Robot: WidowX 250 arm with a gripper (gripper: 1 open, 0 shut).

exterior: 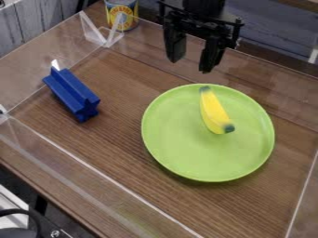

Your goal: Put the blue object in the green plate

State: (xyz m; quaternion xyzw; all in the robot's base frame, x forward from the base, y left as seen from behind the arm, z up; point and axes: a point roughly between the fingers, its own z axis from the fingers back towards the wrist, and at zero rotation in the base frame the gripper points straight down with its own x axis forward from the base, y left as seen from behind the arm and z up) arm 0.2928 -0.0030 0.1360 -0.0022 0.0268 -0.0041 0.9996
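Observation:
The blue object (72,93) is a long ridged royal-blue block lying on the wooden table at the left, pointing away from the camera. To its right sits the large round green plate (184,141). My black gripper (192,61) hangs at the top centre, pointing down, above the table behind the plate. Its two fingers stand apart with nothing between them. It is well clear of the blue block, up and to the block's right.
A yellow banana (215,111) lies on the plate's right half. A yellow-and-white container (119,14) stands at the back. Clear acrylic walls (50,42) fence the table on the left, front and right.

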